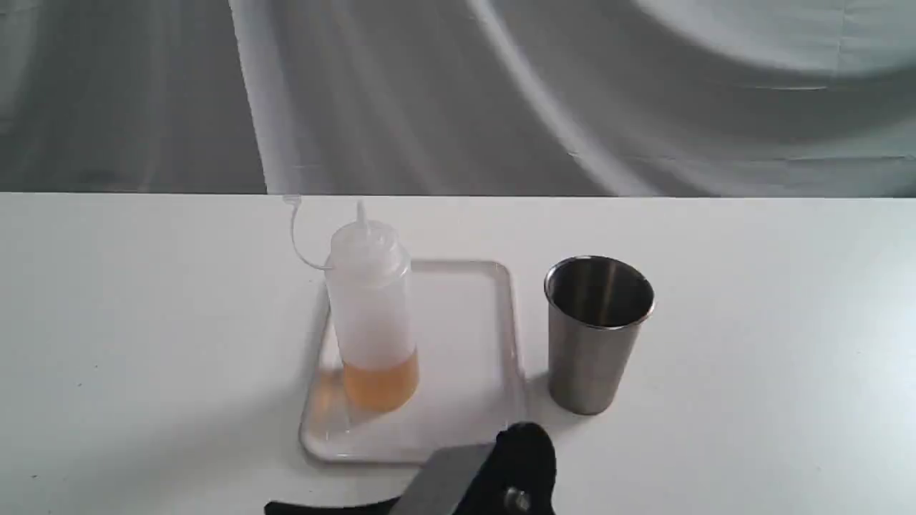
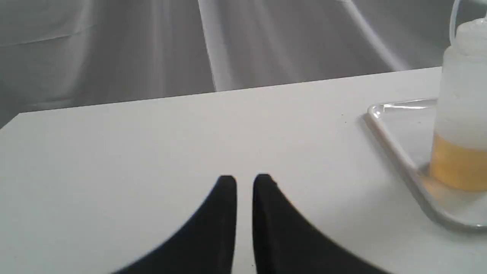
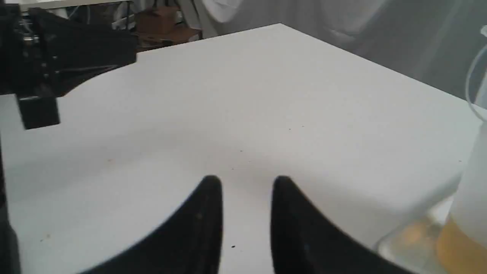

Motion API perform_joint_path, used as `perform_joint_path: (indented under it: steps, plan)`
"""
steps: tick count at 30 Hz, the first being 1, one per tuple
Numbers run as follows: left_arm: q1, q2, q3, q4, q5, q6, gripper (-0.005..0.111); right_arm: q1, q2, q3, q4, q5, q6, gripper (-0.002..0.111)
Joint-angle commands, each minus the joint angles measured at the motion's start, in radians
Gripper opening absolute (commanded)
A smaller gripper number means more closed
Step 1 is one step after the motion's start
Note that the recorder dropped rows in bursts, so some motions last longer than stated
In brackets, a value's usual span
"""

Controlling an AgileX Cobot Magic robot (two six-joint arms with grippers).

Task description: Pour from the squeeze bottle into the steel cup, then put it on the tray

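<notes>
The squeeze bottle [image 1: 372,315] stands upright on the white tray [image 1: 465,429], amber liquid filling its bottom part and its cap strap curling up to the left. Just right of the tray stands the steel cup [image 1: 597,343], upright. My left gripper [image 2: 244,179] hovers over bare table left of the tray [image 2: 395,148] and bottle [image 2: 462,114], its fingers nearly together and holding nothing. My right gripper [image 3: 246,180] is open by a narrow gap and empty, with the bottle [image 3: 471,198] and a tray corner [image 3: 403,247] at that view's edge.
The right arm's black wrist [image 1: 501,472] sits at the table's front edge, just before the tray. The left arm [image 3: 57,57] shows across the white table [image 1: 751,357]. A grey draped cloth [image 1: 501,93] hangs behind the table's far edge.
</notes>
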Motion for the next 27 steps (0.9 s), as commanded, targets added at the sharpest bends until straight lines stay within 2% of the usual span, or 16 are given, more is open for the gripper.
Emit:
perform_joint_path:
  steps: [1, 10, 20, 27]
  plan:
    - [-0.001, -0.005, 0.004, 0.002, -0.007, -0.002, 0.008, 0.002, -0.046, 0.007, -0.075, 0.082, 0.009, 0.000]
    - [-0.001, -0.005, 0.004, 0.002, -0.007, -0.002, 0.008, 0.002, -0.125, 0.007, -0.162, 0.148, 0.114, 0.000]
    - [-0.001, -0.005, 0.004, 0.002, -0.007, -0.002, 0.008, 0.002, -0.132, 0.009, -0.336, 0.145, 0.114, 0.000]
    - [-0.001, -0.005, 0.004, 0.002, -0.007, -0.002, 0.008, 0.002, -0.137, 0.115, -0.349, 0.140, 0.114, 0.000]
